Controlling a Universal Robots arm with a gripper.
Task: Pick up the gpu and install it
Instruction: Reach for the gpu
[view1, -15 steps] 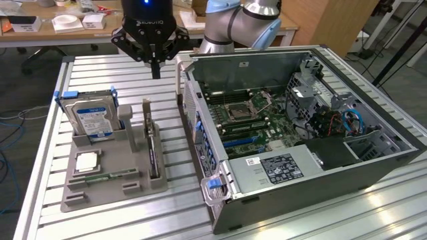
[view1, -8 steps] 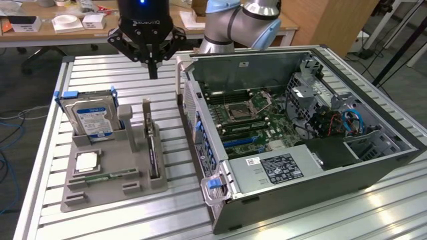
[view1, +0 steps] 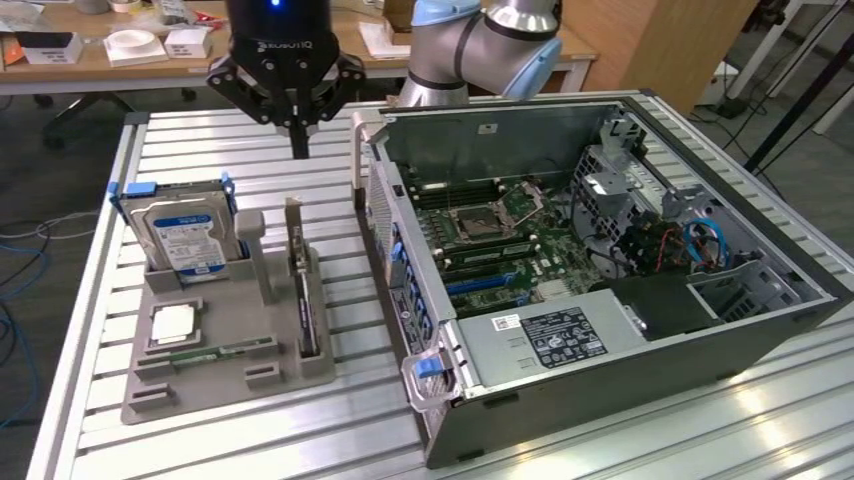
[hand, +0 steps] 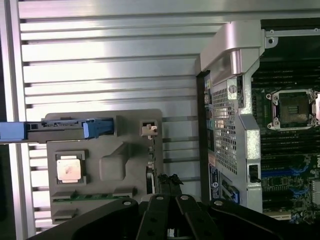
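- The robot arm's gripper (view1: 300, 148) hangs over the slatted aluminium table (view1: 747, 430), its two black fingers pressed together and holding nothing.
- In the exterior view the gripper sits above the far end of a grey parts tray (view1: 214, 385), clear of everything on it.
- The gpu (view1: 306, 290) stands on edge in a slot along the tray's side nearest the computer case (view1: 641, 365), with its silver bracket at the end closer to the gripper.
- Nothing touches the card, and it is not installed in the case.
- A hard drive (view1: 187, 238) with a blue-and-white label stands upright in the tray, on the exterior view's left of the gpu.
- A processor chip (view1: 174, 322) lies flat and a narrow green memory stick (view1: 214, 352) stands on its long edge in the tray's nearer holders.
- The case lies open on the exterior view's right, exposing the motherboard (view1: 501, 250) and its bare processor socket (view1: 478, 222).
- From the wrist camera, the closed gripper (hand: 168, 182) points down beside the gpu (hand: 149, 165), seen edge-on.
- The same view shows the tray (hand: 107, 165), the hard drive (hand: 65, 129) and the case (hand: 235, 125).
- A wooden desk (view1: 80, 75) with small white boxes stands behind the table.
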